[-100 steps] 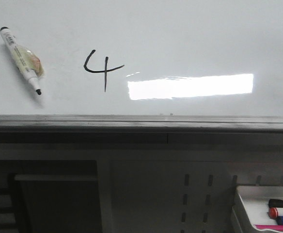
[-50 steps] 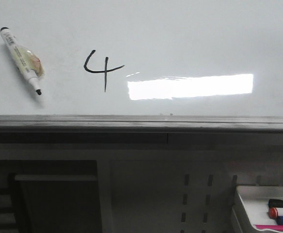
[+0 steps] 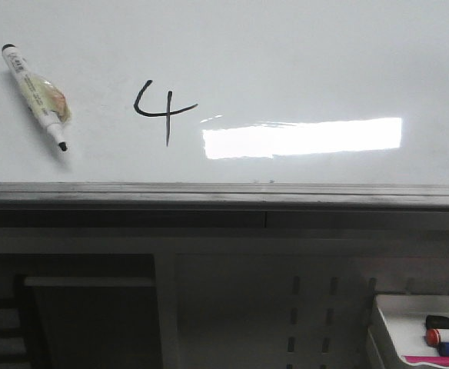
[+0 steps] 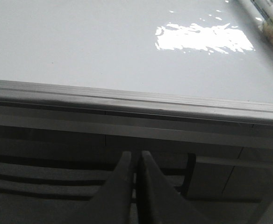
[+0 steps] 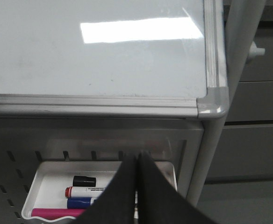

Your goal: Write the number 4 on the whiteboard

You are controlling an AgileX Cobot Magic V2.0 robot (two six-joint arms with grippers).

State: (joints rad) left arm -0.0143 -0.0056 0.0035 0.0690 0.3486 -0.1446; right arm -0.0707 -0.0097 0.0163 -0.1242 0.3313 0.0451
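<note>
Since the digit is already inked, what follows weighs how it could yet be spoiled.

Number 4: the number 4 [image 3: 163, 111] sits on the whiteboard [image 3: 301, 54], left of centre in the front view, with an open top, a curved left stroke, a crossbar and a straight stem; it reads as finished.

Marker: the marker [image 3: 37, 96] lies uncapped on the board at about nine o'clock from the digit, well apart from it, its black tip pointing toward five o'clock.

Glare: a bright light reflection [image 3: 301, 137] lies at about four o'clock from the digit, its end just beside the stem.

Left gripper: the left gripper [image 4: 135, 186] has its fingers pressed together on nothing, below the grey rail [image 4: 136, 100] and off the board.

Right gripper: the right gripper [image 5: 137, 186] is likewise clenched and empty, hanging over the tray [image 5: 47, 179] of spare markers [image 5: 87, 191] under the board's corner.

Risk, smear: fresh ink on a glossy board probably wipes easily, so an arm sweeping across the digit could blur a stroke.

Risk, stray mark: the bare tip appears to rest on or close to the board; a nudge or roll could leave a line.

Risk, dry-out: left uncapped, the marker would likely dry.

Risk, rail: either arm rising straight up could clip the rail.
</note>
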